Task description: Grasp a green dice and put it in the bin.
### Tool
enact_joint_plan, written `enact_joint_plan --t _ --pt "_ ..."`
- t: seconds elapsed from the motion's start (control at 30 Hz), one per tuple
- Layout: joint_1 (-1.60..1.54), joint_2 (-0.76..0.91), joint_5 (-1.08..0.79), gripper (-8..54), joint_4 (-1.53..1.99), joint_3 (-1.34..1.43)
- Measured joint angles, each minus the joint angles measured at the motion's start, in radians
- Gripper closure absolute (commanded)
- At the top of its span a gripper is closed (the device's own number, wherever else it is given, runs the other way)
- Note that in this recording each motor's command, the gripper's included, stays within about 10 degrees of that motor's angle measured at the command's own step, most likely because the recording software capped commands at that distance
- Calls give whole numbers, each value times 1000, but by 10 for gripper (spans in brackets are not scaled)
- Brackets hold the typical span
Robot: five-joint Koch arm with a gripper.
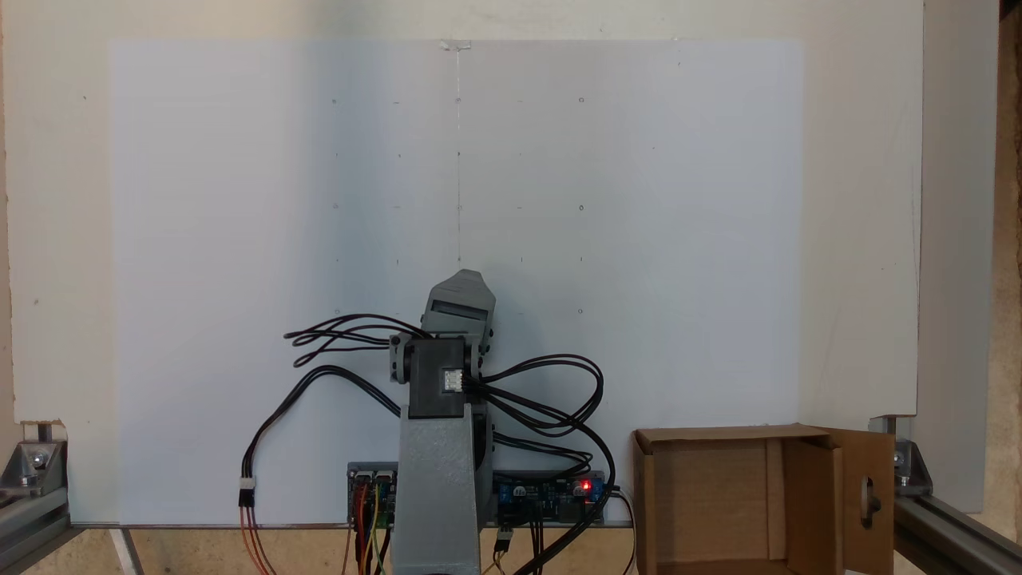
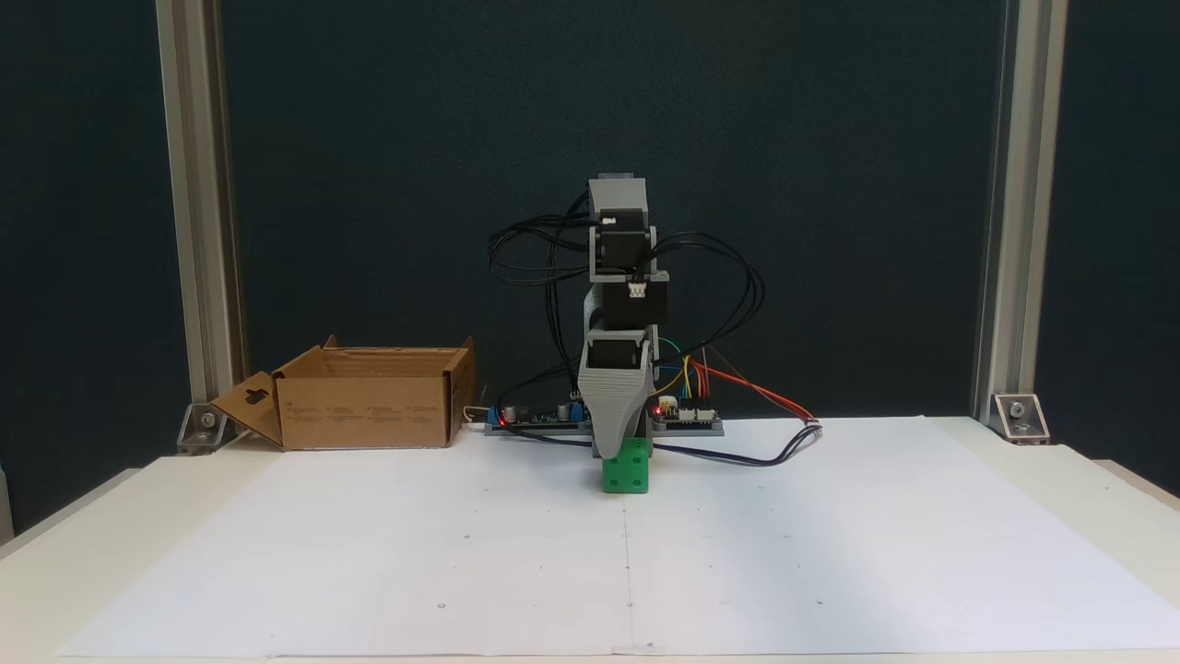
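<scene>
The gripper (image 2: 616, 450), jaws hidden one behind the other so I cannot tell their spread, meets the green dice (image 2: 626, 467) on white paper (image 2: 461, 553), well right of the box (image 2: 369, 406), its print unreadable.

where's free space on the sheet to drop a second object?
Free: the white paper sheet ahead of the gripper and to both sides, out to its edges. Crowded: the base strip, with black cables, circuit boards and the cardboard box at the corner. The green dice sits under the gripper.
</scene>
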Motion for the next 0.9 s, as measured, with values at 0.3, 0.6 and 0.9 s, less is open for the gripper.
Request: enact_joint_plan --t 0.3,0.6,0.9 --pt "-12 -40 -29 22 -3 -2" --pt "-12 -86 -29 22 -35 15" --pt "-18 -86 -29 24 -153 69"
